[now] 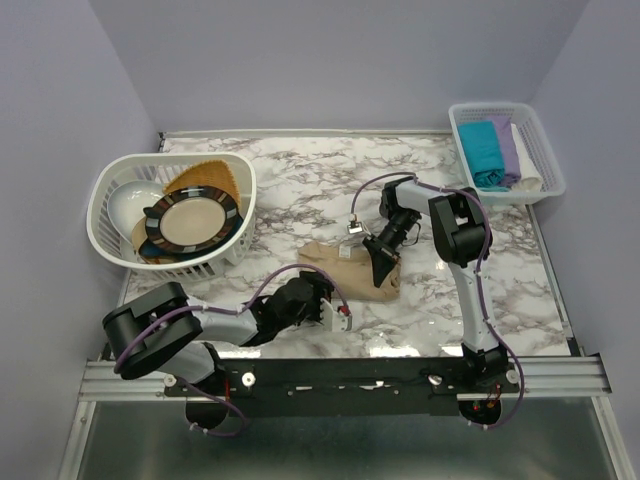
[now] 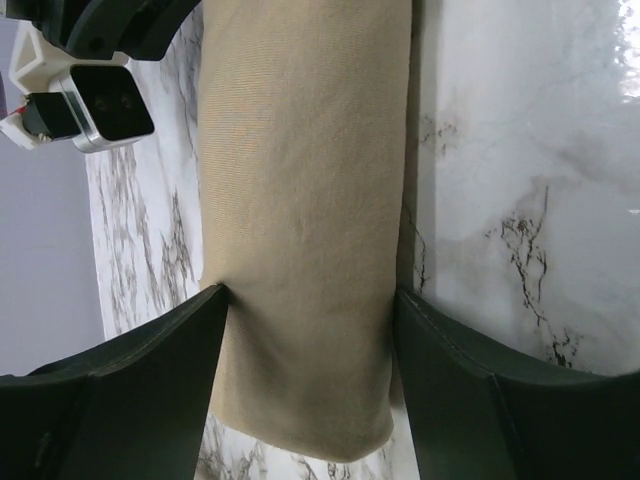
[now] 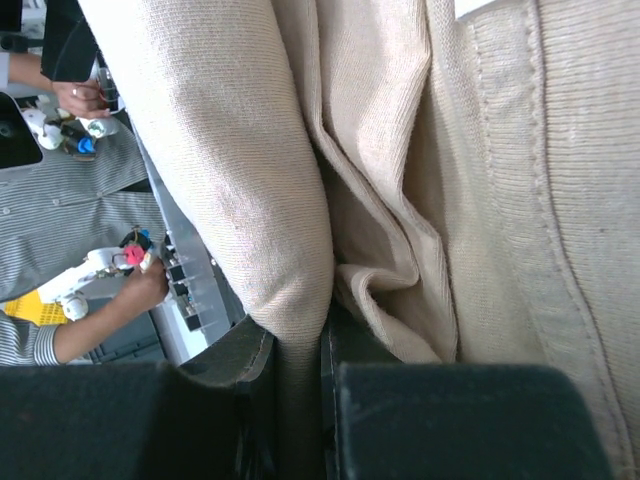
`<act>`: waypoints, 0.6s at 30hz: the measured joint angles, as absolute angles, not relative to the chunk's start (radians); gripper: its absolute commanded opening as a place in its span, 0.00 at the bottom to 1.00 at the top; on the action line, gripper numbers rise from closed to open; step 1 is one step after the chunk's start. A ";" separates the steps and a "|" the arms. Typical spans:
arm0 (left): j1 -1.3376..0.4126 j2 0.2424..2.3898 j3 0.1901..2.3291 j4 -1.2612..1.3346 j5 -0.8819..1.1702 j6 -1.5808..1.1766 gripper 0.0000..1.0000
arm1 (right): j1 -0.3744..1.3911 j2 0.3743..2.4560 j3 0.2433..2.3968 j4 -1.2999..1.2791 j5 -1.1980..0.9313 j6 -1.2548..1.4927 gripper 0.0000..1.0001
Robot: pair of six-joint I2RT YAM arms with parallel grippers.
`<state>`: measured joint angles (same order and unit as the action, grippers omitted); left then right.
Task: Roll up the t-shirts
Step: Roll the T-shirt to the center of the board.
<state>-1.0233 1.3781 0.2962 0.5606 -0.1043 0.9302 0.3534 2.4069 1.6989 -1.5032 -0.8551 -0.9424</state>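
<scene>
The beige shirt (image 1: 330, 258) lies mid-worktop (image 1: 300, 180), part of it rolled into a smooth tube. The left claw (image 2: 310, 300) straddles that tube close to one end. It is spread wide, with one finger on each side and both touching the cloth, but it is still just flanking the roll rather than gripping it. From there the tube runs straight away toward the right claw (image 1: 385, 268). That claw sits on the shirt's right part, fingers pressed nearly together, pinching a fold of the beige cloth between them. Looser folds and a stitched hem crowd the right wrist view.

The left arm lies low, stretched from its base at the near left across the front of the worktop to the shirt's near edge. The right arm rises from its base to a high elbow, then angles down and left onto the shirt.

A teal shirt (image 1: 482, 152) and a lilac shirt (image 1: 507, 140) lie in a basket (image 1: 552, 170) at the far right corner.
</scene>
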 measured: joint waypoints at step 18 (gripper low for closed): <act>-0.907 1.521 0.587 0.223 -0.013 0.896 0.01 | 0.331 2.350 1.631 -1.522 -0.926 -0.899 1.00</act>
<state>-0.9070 1.5208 0.5869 0.2226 -0.0128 0.8955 0.3305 2.3501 1.6314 -1.5215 -0.9257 -0.8986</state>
